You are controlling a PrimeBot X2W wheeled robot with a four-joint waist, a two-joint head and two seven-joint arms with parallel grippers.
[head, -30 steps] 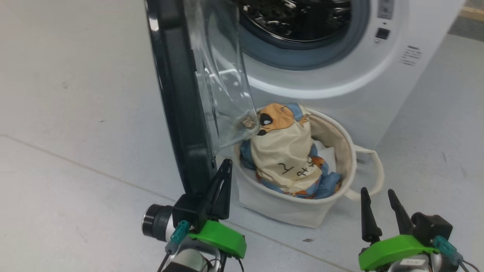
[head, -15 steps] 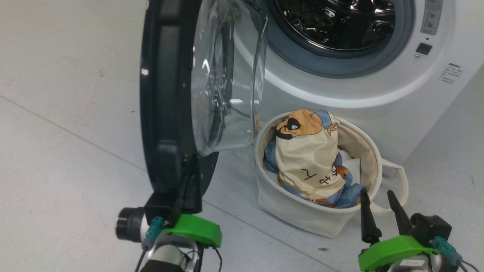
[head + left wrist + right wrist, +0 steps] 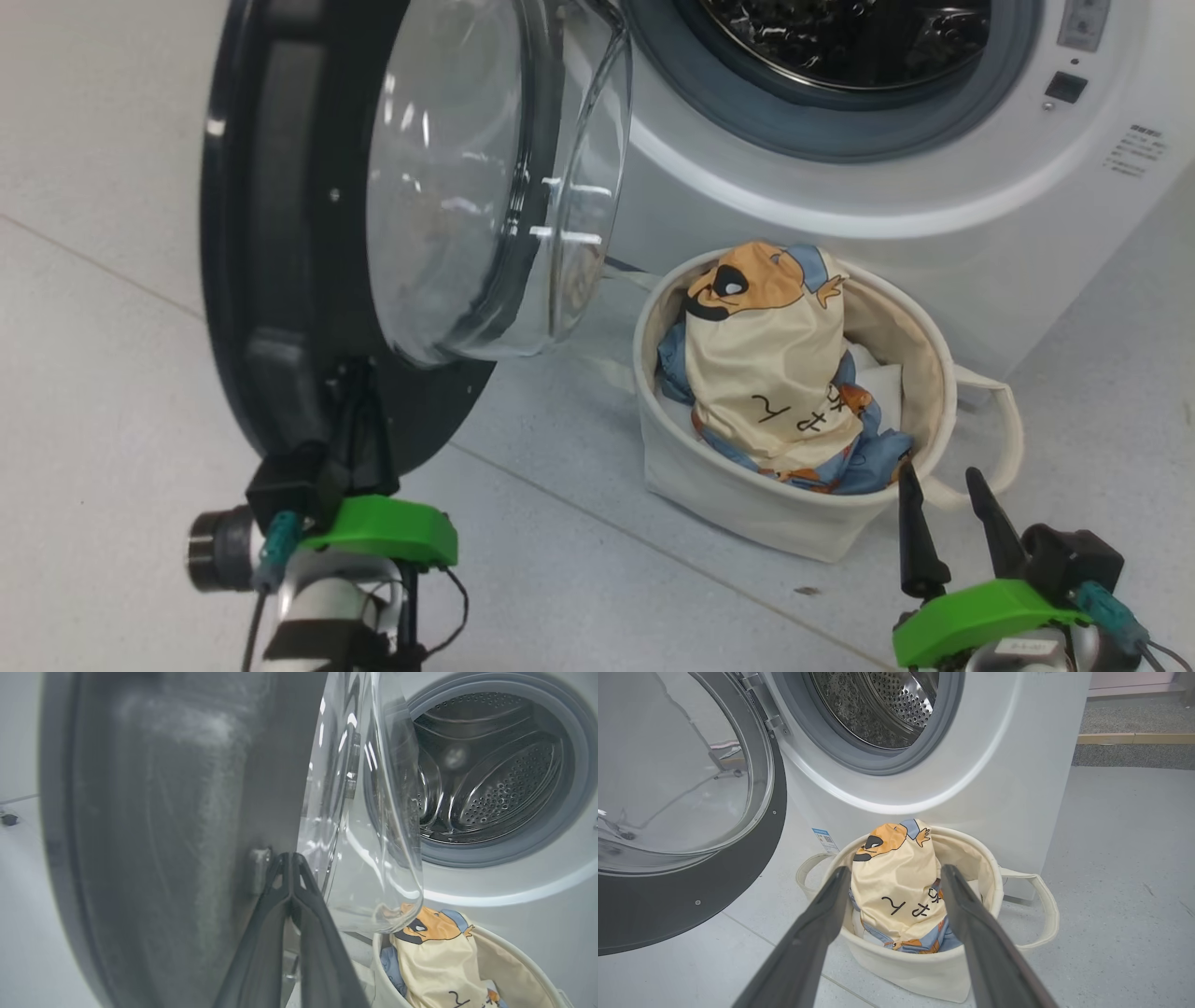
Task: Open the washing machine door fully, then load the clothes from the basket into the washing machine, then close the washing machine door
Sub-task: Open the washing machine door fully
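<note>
Washing machine door: swung out to the left of the opening, standing open, black rim's inner face turned partly toward me. Its clear glass bowl bulges right, toward the basket. Drum exposed behind it, grey gasket all round.

Left gripper: jaws closed, tips meeting, empty. They lie against the inner face of the door's lower rim, beside a small grey fitting.

Basket: on the floor, just right of the door's lower edge, close in front of the washing machine. One loop handle points right.

Clothes: heaped in the basket, with the cream bear-face garment on top and blue printed pieces under it.

Right gripper: near side of the basket, jaws open, holding nothing, clear of the cloth.

Small blue label low on the machine's front, behind the basket.
</note>
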